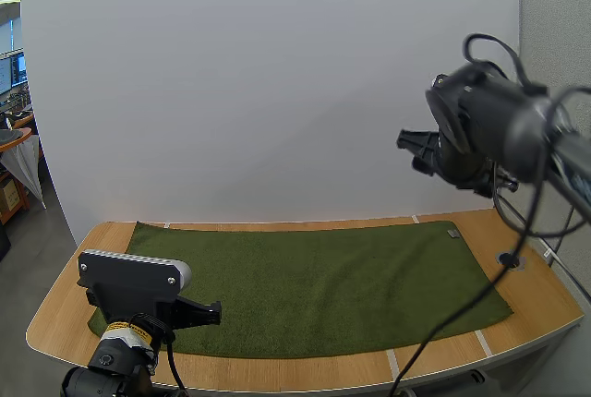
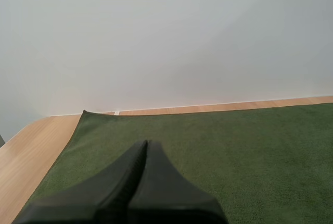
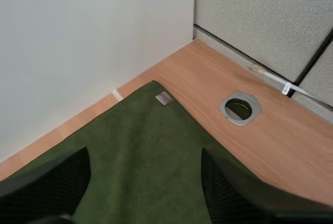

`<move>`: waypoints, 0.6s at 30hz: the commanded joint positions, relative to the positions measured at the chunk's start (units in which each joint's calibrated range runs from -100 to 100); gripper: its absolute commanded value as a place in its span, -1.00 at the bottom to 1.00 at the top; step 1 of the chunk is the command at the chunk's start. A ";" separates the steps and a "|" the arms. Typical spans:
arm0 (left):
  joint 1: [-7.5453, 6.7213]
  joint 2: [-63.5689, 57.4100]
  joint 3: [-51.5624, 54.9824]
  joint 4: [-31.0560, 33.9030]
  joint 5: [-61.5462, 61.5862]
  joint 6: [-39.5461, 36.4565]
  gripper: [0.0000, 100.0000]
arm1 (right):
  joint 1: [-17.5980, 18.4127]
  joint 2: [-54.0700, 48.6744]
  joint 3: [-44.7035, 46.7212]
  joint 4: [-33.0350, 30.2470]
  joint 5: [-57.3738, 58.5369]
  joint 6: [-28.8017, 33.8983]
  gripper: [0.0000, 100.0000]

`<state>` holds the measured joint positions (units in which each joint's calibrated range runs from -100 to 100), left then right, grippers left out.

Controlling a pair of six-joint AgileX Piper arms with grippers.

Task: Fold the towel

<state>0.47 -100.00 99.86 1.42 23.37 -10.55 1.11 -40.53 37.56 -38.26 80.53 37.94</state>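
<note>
High view: the towel (image 1: 314, 286) was a dark green, short-piled cloth lying flat and unfolded, spread lengthwise over the wooden table (image 1: 545, 305), with its far edge close to the white backdrop (image 1: 277, 83). A small grey label (image 1: 453, 232) sat at its far right corner, and a round metal grommet (image 1: 509, 258) was set in the bare wood just beyond that end. The left gripper (image 1: 208, 312) hung low over the near left corner of the towel, fingers pointing right. The right gripper (image 1: 411, 143) was held high above the towel's right end, well clear of it, and carried nothing.

Left wrist view: the towel (image 2: 234, 151) lay smooth, and its far left corner was square against the strip of wood below the backdrop. The left gripper's (image 2: 145, 146) fingers lay pressed together as one dark wedge over the cloth, with nothing between them; whether they touched the pile could not be told.

Right wrist view: the towel's (image 3: 140, 125) labelled corner was flat on the table, the label (image 3: 164, 98) near the corner's tip and the grommet (image 3: 239, 109) beside it on bare wood. The right gripper (image 3: 144, 156) stood wide apart above the cloth, empty.
</note>
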 commanded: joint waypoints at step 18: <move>-0.29 0.00 0.14 -0.54 -0.74 -0.03 -1.00 | -9.22 28.96 -15.66 16.73 -11.24 -14.91 1.00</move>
<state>0.47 -100.00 99.86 1.42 23.37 -10.55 -6.87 -12.89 23.57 -26.02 71.42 26.99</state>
